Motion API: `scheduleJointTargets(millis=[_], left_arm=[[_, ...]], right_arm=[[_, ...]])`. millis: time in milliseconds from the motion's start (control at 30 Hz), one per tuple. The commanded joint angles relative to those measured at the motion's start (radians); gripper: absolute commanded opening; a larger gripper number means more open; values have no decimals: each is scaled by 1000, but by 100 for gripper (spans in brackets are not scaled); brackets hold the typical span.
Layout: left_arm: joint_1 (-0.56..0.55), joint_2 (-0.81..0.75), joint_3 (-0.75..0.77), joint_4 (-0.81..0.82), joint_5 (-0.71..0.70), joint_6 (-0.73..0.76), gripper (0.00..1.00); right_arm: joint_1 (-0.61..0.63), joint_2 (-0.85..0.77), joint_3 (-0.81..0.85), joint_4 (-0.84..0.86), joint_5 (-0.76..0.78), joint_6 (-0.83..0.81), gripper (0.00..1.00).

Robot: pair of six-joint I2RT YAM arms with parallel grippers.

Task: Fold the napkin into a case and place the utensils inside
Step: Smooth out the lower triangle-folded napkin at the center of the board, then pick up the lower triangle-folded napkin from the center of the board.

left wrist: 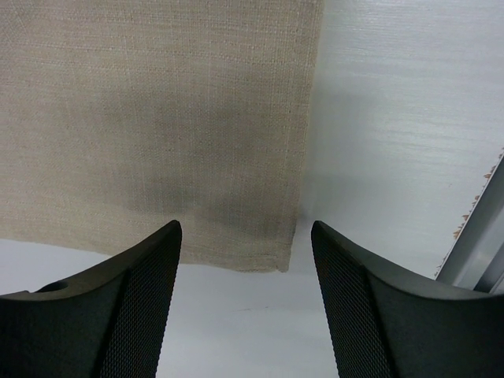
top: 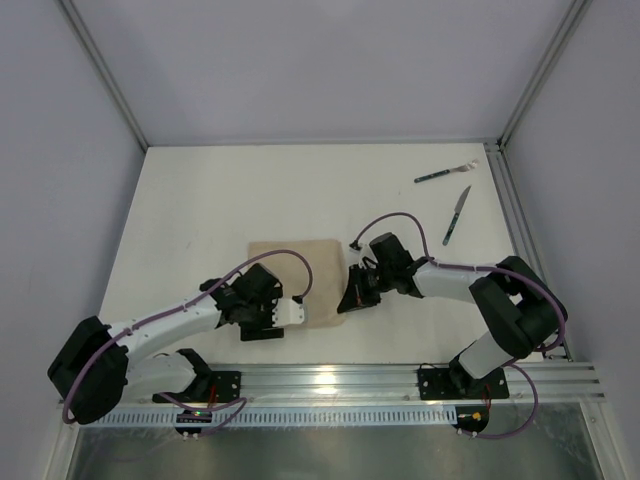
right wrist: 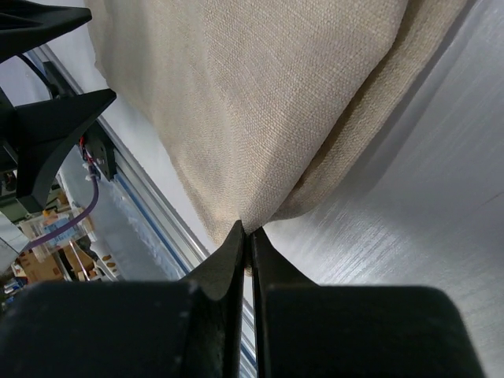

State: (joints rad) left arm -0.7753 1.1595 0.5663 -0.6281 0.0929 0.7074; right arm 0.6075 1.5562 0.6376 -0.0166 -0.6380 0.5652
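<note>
From above, you have one napkin lying mid-table, and a purple cable loops across it. Two claws hide its near corners, the left gripper at 7 o'clock and the right gripper at 4 o'clock. One fork and one knife lie close together at 2 o'clock.

On your left wrist, the claw stands wide, with the cloth's corner between its fingers.

On your right wrist, the claw is pinched tight on a napkin corner.

1. One beige napkin lay there.
2. There were two green-handled utensils: one fork and one knife.
3. There were two grippers: one left gripper and one right gripper.
</note>
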Motion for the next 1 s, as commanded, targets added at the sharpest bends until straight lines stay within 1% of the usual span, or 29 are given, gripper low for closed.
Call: scheduleJointTargets(millis=[0,67,100,200,333,400,467,500,533,633,667,767,833,967], left_arm=[[5,-23,-5,10,-28,3,70],[5,-9,-19,30,-48,4,69],[7,6,-23,45,-62,3,69],[7,26,-28,50,-53,6,67],[7,13,-26,41,-38,3,68],[7,5,-25,38,-36,3,68],[7,-9,-20,24,-25,3,68],[7,-14,-19,18,-19,3,68],[8,-24,-14,12,-16,1,68],[8,-41,-6,-10,-9,0,69],[8,-46,-5,-16,-12,0,69],[8,-57,9,-42,-22,1,69],[10,-61,9,-58,-21,3,69],[8,-44,-12,-29,-36,1,70]], right_arm=[[-11,-24,-7,49,-51,33,4],[-11,-15,-3,24,-5,6,4],[-15,-1,-3,-20,9,-19,4],[-28,27,-16,-26,41,-39,4],[-31,48,-21,-22,52,-45,4],[-32,45,-13,-46,69,-56,6],[-31,18,-1,-77,89,-77,13],[-31,4,16,-119,116,-86,17],[-32,-10,26,-144,129,-99,26],[-37,-64,68,-230,181,-136,37],[-40,-88,91,-276,195,-155,44],[-38,-125,135,-357,254,-197,48],[-38,-160,155,-391,282,-217,49],[-40,-196,211,-448,285,-255,50]])
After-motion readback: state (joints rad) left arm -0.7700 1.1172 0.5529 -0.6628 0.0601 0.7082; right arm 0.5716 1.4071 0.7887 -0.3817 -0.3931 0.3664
